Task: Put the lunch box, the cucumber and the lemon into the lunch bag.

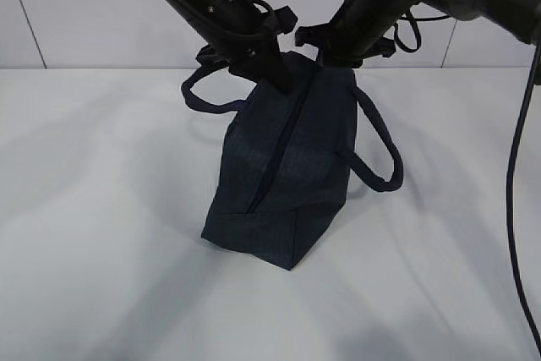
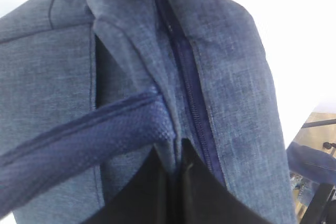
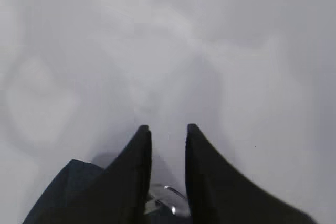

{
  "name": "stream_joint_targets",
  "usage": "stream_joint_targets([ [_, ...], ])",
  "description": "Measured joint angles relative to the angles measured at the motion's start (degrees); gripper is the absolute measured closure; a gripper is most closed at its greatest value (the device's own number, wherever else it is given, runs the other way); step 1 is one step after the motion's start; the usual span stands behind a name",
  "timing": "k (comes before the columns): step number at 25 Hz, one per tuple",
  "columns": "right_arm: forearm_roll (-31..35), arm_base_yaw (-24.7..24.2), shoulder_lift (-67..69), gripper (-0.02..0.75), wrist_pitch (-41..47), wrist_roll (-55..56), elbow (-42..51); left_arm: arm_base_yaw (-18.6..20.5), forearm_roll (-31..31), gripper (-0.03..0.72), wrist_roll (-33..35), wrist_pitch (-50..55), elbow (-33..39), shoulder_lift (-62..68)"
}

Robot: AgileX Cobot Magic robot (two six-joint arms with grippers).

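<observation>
Tabletop (image 1: 101, 209): plain white, matte, filling most of the exterior view, marked only by soft grey shadows spreading out from the middle. Behind it, white wall (image 1: 84, 23) of large panels split by thin dark seams. At the right edge, black cable (image 1: 514, 166) hanging down across the scene. In the left wrist view, far right corner, sliver of room past the table's edge: tan floor, dark frame legs, bits of blue clutter, too blurred to name.

Lunch bag (image 1: 287, 175): dark navy fabric, near the table's centre, base on the surface, top lifted and pinched so the body stands tall and narrow. Zipper (image 2: 191, 93) running shut along the top seam. One loop handle (image 1: 207, 95) sticking out to the left, the other drooping down the right side. Lunch box, cucumber and lemon nowhere visible in any view.

Left gripper (image 2: 176, 161): black fingers pressed together on a fold of bag fabric beside the zipper, padded handle strap crossing just in front.

Right gripper (image 3: 168, 145): at the bag's upper right corner, fingers a narrow gap apart with only bare table seen between the tips; metal ring (image 3: 170, 195) glinting low between them, held or loose, cannot tell.
</observation>
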Motion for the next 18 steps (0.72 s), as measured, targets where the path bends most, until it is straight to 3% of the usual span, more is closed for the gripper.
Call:
stream_joint_targets([
  [4,0.1,0.0,0.1,0.377,0.8,0.0,-3.5,0.0,3.4,0.695,0.0,0.0,-0.1,-0.1],
  [6,0.1,0.0,0.1,0.302,1.8,0.0,-5.6,0.0,4.5,0.695,0.0,0.0,-0.1,-0.3],
  [13,-3.8,-0.6,0.1,0.262,14.6,-0.9,-15.3,0.0,5.8,0.692,-2.3,0.0,-0.1,-0.4],
  [18,-4.6,-1.1,-0.4,0.260,17.1,-1.2,-19.5,0.4,6.3,0.650,-4.1,0.0,-0.2,-0.6],
])
